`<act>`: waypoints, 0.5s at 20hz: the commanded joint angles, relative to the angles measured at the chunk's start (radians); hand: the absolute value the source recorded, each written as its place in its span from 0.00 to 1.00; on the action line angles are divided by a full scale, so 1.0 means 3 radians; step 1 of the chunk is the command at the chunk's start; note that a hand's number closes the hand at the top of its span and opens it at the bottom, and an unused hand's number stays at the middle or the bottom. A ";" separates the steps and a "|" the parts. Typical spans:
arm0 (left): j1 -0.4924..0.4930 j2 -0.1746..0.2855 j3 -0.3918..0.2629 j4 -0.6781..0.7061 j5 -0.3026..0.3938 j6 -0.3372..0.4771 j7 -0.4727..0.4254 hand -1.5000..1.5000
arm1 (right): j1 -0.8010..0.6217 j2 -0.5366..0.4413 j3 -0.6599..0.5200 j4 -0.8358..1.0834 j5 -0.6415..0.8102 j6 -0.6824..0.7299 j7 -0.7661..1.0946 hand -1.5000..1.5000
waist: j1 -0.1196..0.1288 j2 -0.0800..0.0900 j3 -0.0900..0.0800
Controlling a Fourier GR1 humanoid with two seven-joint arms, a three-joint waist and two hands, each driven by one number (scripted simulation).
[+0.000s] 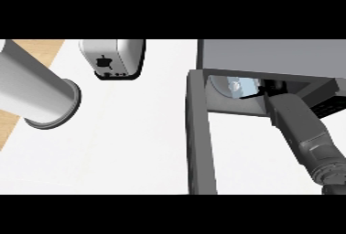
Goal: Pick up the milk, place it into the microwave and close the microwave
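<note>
Right robot hand [269, 87] sits deep inside the microwave [270, 55] by the milk [236, 86], likely setting it down; whether it's grasping, I can't tell.

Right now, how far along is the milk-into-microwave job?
Done: milk is inside the microwave. In hand: right hand is in the cavity beside it; release unclear. Left: withdraw the hand and shut the door, which stands open.

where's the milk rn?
Head view, upper right: the milk sits inside the open microwave, just left of the right hand, which is also in the cavity.
</note>
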 commanded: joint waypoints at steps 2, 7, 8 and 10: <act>-0.0066 0.0060 -0.0015 -0.0102 0.0094 0.0075 0.0073 0.00 | -0.0158 -0.0080 -0.0007 0.0076 0.0058 -0.0454 0.0169 1.00 | 0.0086 0.0031 -0.0003; -0.0145 0.0076 -0.0079 -0.0055 0.0046 0.0044 0.0074 0.00 | -0.0252 -0.0124 -0.0026 0.0129 0.0073 -0.0615 0.0233 1.00 | 0.0164 0.0075 0.0000; -0.0245 0.0122 0.0012 0.0052 0.0065 0.0075 0.0024 0.00 | -0.0201 -0.0191 -0.0054 0.0131 0.0046 -0.0515 0.0163 1.00 | 0.0133 0.0084 0.0000; -0.0245 0.0132 -0.0051 -0.0026 0.0065 0.0094 0.0076 0.00 | -0.0274 -0.0239 -0.0041 0.0157 0.0068 -0.0577 0.0246 1.00 | 0.0201 0.0121 0.0005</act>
